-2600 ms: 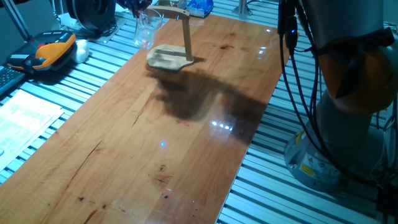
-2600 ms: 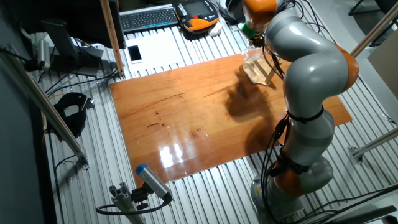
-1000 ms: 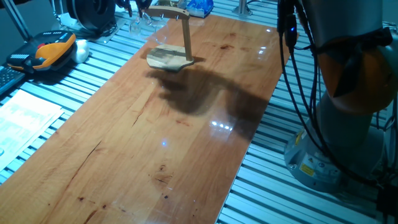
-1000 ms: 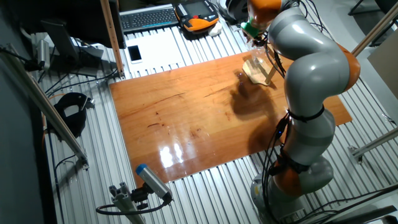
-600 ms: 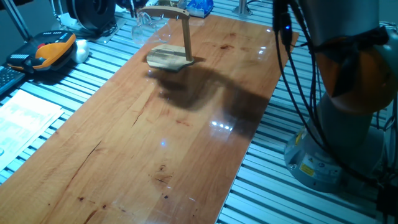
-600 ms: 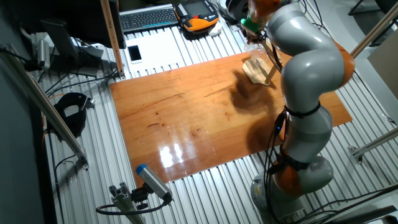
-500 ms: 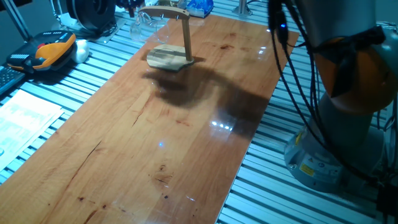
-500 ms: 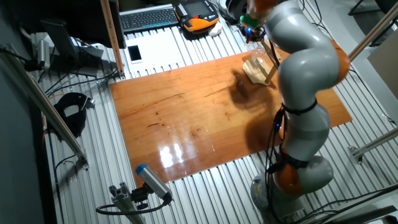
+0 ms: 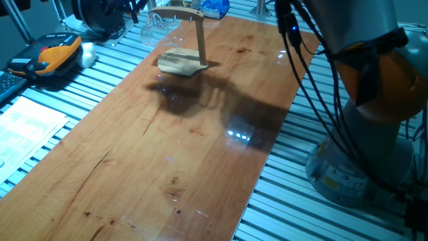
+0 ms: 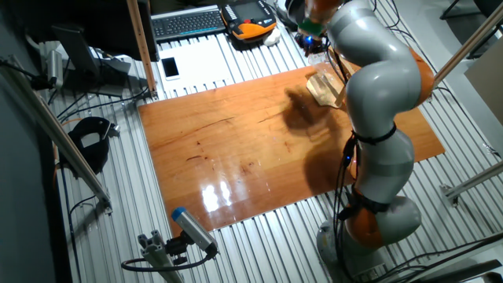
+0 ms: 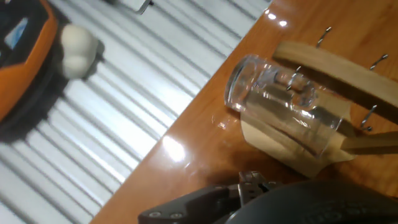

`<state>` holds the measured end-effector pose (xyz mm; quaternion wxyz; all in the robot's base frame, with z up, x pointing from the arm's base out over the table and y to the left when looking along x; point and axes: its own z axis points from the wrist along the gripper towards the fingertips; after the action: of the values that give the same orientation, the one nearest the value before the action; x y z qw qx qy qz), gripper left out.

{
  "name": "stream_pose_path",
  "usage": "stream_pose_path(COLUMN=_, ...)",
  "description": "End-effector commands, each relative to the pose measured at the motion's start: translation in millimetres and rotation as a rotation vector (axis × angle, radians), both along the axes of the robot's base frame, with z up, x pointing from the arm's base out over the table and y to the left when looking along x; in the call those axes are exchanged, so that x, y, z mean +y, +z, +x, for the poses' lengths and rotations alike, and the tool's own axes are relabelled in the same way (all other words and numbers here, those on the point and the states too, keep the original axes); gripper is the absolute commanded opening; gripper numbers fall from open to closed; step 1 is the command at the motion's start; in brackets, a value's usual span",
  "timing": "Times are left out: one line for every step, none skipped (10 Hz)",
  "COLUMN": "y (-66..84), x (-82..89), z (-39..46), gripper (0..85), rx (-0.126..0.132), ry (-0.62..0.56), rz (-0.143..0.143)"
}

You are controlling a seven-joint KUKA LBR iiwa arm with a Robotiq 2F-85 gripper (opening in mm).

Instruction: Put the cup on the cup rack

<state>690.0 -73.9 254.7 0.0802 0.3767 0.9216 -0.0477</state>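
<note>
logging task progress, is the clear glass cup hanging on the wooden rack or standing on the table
Hanging, tilted: the clear glass cup hangs under the light wooden rack's arm, its handle up at the arm's hooks, above the base.

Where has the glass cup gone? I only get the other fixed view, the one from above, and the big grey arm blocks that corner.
Observer: The hand view shows the cup hanging tipped on its side under the top arm of the cup rack.
Visitor: Is the robot holding it there?
Observer: No. In the hand view the jaws are not around the cup; nothing is clamped on the glass.
Visitor: Does it touch the table?
Observer: No. In one fixed view it hangs clear above the surface.
</note>
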Motion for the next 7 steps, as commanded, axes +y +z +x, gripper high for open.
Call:
stream_pose_path(y=-3.1, x=1.5, z=-4.5, gripper=0.0, rx=0.0, ry=0.112, rz=0.005)
stream_pose_path(y=-4.6, x=5.2, z=-8.4, gripper=0.0, rx=0.009, ry=0.163, rz=0.033)
stream_pose_path(y=-5.9, x=10.4, z=-11.6, gripper=0.0, rx=0.018, ry=0.214, rz=0.035)
stream_pose_path(y=-8.8, x=17.6, z=-16.1, gripper=0.0, rx=0.025, ry=0.273, rz=0.017)
stream_pose_path(y=-12.0, x=23.7, z=-20.6, gripper=0.0, rx=0.034, ry=0.327, rz=0.007)
stream_pose_path(y=-13.5, x=28.8, z=-24.1, gripper=0.0, rx=0.055, ry=0.386, rz=0.009)
stream_pose_path(y=-15.0, x=33.9, z=-27.3, gripper=0.0, rx=0.08, ry=0.439, rz=0.027)
